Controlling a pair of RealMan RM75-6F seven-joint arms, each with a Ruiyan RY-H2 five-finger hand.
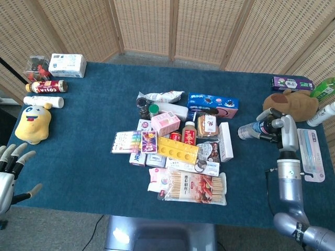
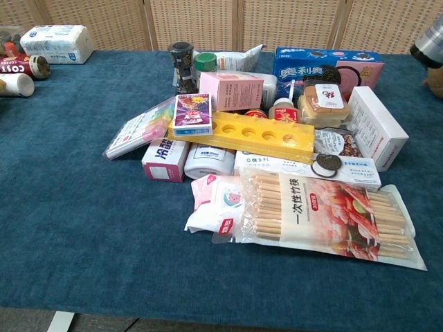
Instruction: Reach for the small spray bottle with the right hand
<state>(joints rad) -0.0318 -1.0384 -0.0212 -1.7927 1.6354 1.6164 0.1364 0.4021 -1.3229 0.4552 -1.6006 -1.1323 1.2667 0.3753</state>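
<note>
The small spray bottle [image 1: 253,129] is a clear bottle with a blue label and a dark end. It lies tilted almost level in the air, right of the pile, and my right hand [image 1: 277,127] grips it from the right side. In the chest view only the bottle's dark end [image 2: 427,43] pokes in at the top right edge. My left hand [image 1: 11,166] hovers off the table's front left corner with its fingers spread, holding nothing.
A pile of snack boxes and packets [image 1: 180,144] fills the table's middle. A brown plush [image 1: 290,104] sits just behind my right hand, with a toothbrush pack [image 1: 311,152] and a white bottle [image 1: 322,115] to its right. A yellow plush [image 1: 33,123] lies far left.
</note>
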